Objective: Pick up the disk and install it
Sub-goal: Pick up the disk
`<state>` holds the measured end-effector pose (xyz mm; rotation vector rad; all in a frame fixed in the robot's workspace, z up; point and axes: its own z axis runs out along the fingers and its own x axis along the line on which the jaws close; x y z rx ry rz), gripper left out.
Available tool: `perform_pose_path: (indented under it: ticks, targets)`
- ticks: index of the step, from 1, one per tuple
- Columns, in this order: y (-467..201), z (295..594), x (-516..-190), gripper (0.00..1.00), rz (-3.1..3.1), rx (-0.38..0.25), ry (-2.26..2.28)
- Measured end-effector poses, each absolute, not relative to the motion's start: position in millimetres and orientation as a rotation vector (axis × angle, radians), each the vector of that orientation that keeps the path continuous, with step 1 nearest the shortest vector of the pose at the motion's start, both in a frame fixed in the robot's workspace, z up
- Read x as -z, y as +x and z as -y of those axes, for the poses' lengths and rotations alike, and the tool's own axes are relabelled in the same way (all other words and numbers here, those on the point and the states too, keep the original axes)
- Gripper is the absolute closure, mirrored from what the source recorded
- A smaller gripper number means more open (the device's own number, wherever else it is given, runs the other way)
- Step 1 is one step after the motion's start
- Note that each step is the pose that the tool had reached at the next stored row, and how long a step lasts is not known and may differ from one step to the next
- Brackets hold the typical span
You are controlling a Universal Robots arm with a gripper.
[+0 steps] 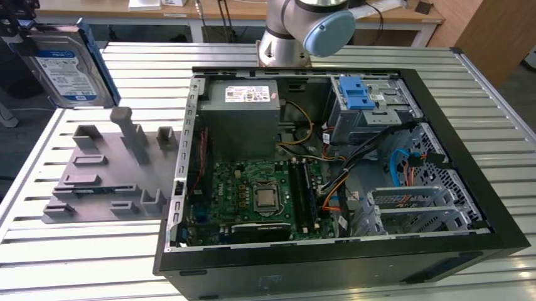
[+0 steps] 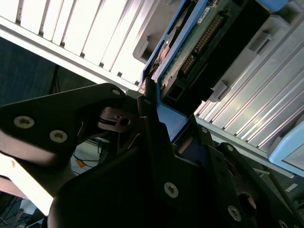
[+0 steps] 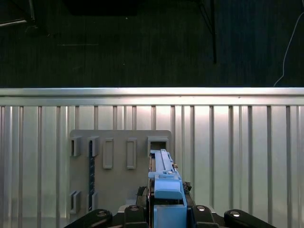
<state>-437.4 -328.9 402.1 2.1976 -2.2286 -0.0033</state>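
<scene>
disk: the disk (image 1: 69,63) hangs in the air at the exterior view's upper left. it stands upright with its label face toward that camera, clear of everything on the desk (image 1: 84,269).
disk, close up: the first wrist view has the disk edge-on (image 3: 164,183), blue frame uppermost, over the grey holder (image 3: 118,185). the second wrist view shows its circuit-board side and connector end (image 2: 199,42).
claw: the claw (image 2: 166,118) is closed on the disk, and a dark finger (image 2: 148,118) lies flat against the blue frame. the grip seems to sit at one end, so most of the body sticks out beyond the fingers.
holder: the slotted holder (image 1: 109,169) lies flat on the desk, below the disk and apart from it.
case: the open case (image 1: 335,266) sits just beside the holder, on the exterior view's right.
cage: the silver cage (image 1: 368,103) with the blue latch is in the case's far corner, well apart from the disk.
step in hand: by my reading this is the carry, with the disk lifted and not yet installed.
doing it well: keep the grip firm and the wrist steady, since a hold at one end lets the long free part swing. travel high enough to clear the case wall, and square the frame to the cage.
risk: cables (image 1: 402,157) run close beside the cage and could snag a tilted disk.
</scene>
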Motion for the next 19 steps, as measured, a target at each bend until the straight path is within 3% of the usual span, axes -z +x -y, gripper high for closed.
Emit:
perform_pose_path:
  ticks: [19]
  targets:
    - [-437,329,-417,0.64,2.229,0.003,2.198]
